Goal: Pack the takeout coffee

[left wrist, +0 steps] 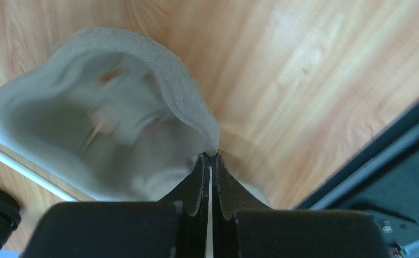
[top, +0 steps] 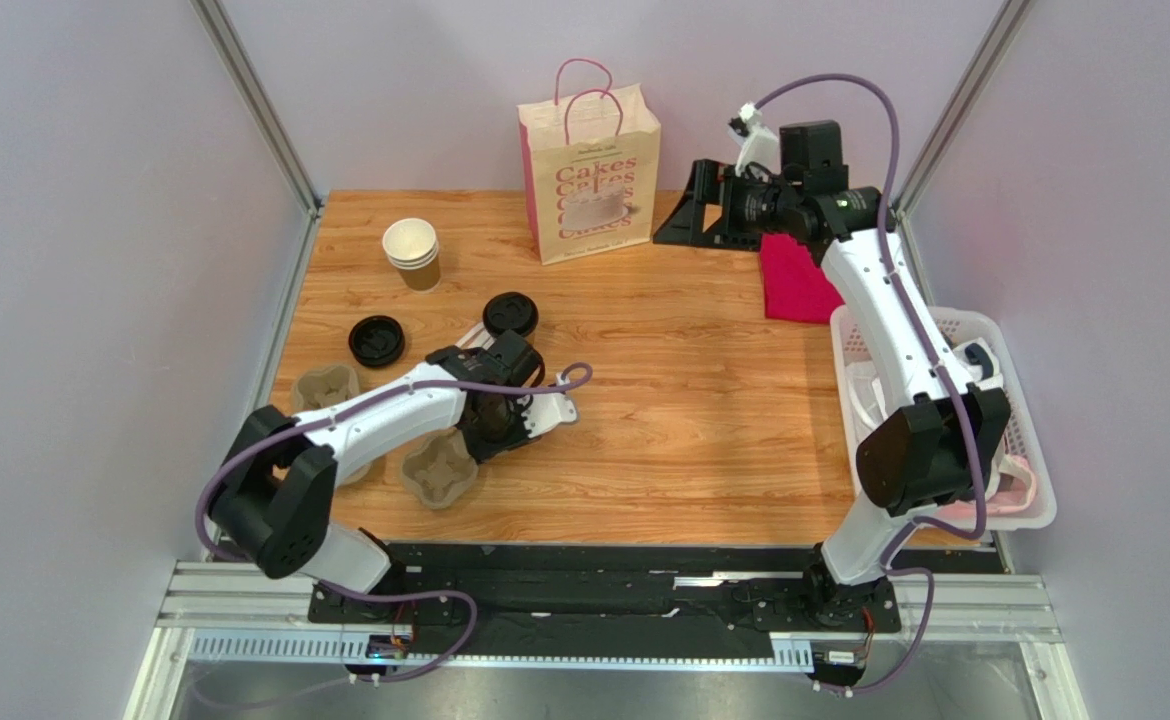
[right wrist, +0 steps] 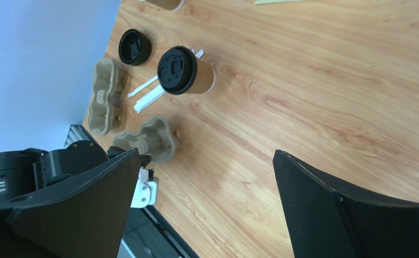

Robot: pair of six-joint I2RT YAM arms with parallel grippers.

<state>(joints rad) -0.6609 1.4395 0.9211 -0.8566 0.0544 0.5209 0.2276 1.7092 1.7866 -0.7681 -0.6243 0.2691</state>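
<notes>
At table left, the left gripper (left wrist: 210,157) is pinching the cup carrier (left wrist: 158,70), probably positioning it for the takeout coffee (right wrist: 187,71). The right gripper (right wrist: 206,153) is hovering open, empty.

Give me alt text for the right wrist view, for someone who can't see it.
A lidded brown paper cup stands on a wooden table, seen between the wide-open black fingers of the right gripper. Left of it are a loose black lid, white sticks, a beige pulp carrier and a second carrier.
</notes>
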